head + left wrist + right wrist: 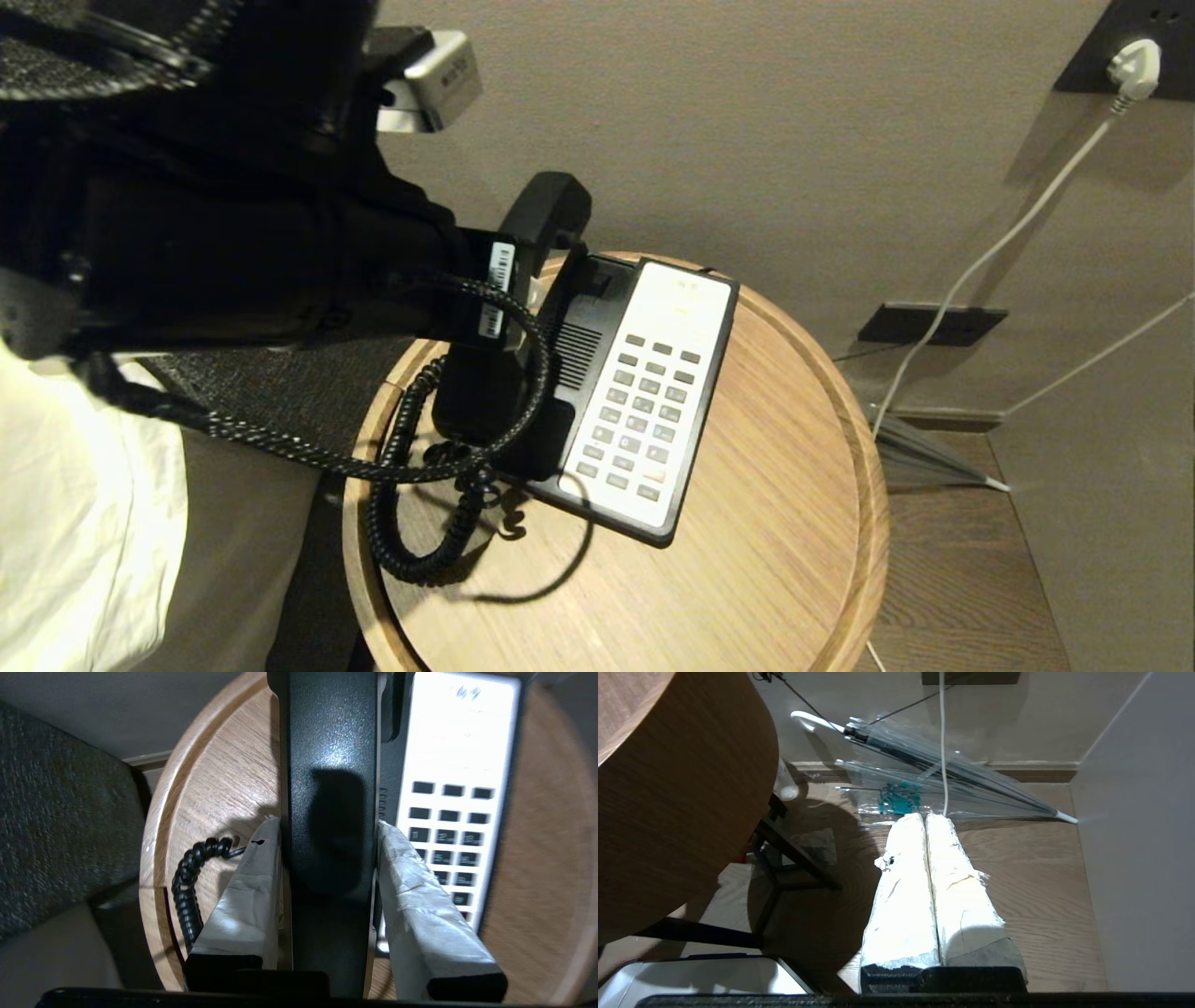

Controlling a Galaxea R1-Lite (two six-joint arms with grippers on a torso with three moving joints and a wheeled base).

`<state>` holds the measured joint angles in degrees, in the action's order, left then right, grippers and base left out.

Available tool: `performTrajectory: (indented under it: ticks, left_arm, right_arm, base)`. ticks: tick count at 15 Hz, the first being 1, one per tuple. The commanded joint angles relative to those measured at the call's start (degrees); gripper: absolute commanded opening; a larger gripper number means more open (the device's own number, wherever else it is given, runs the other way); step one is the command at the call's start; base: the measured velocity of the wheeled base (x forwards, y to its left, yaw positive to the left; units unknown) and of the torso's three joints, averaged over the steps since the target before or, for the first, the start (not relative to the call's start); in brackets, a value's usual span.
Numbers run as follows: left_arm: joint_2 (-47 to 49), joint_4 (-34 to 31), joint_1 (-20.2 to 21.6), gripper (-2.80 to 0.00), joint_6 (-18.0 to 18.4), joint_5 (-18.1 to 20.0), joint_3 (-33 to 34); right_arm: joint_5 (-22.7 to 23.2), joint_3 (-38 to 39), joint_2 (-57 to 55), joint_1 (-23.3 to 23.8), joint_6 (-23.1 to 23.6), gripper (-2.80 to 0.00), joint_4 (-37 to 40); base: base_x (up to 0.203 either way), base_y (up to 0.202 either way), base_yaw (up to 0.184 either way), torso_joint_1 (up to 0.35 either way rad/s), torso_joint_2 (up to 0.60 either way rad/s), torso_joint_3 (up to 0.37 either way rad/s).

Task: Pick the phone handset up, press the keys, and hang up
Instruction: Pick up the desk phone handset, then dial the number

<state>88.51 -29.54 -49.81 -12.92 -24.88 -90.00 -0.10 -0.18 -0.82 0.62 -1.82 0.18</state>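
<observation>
Two taped fingers [252,886] of the left gripper [329,830] clamp the phone handset [331,765] mid-shaft, lifted at the phone base's [644,392] 9 o'clock; its lower end shows below the gripper. Coiled cord [411,523] droops onto the round table [775,560]. Right gripper [927,821] hangs pressed closed over the floor, umbrella [934,774] at 12 o'clock.

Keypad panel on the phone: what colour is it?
White, with dark grey keys, set in a black base; the keypad panel shows best in the head view.
</observation>
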Motion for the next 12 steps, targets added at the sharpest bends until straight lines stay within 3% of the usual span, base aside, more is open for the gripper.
performTrajectory:
  ticks: [1,6,9,12]
  left_arm:
    - [-6.53,-0.13,-0.02,-2.80,-2.64,0.48,1.92]
    - [-25.00,0.52,0.04,-2.80,-11.54,6.93,16.53]
    - [-36.47,0.79,0.05,-2.80,-15.50,9.06,26.32]
    - [-42.46,1.28,0.06,-2.80,-17.54,13.69,30.32]
  right_arm:
    - [0.01,0.01,0.02,-0.01,-0.03,-2.80,-0.01]
    - [0.01,0.01,-0.06,-0.01,-0.03,-2.80,-0.01]
    - [0.01,0.01,-0.04,-0.01,-0.03,-2.80,-0.01]
    - [0.01,0.01,-0.06,-0.01,-0.03,-2.80,-0.01]
  base:
    - [0.000,0.000,0.000,0.000,0.00,0.000]
    - [0.000,0.000,0.000,0.000,0.00,0.000]
    - [0.000,0.000,0.000,0.000,0.00,0.000]
    - [0.000,0.000,0.000,0.000,0.00,0.000]
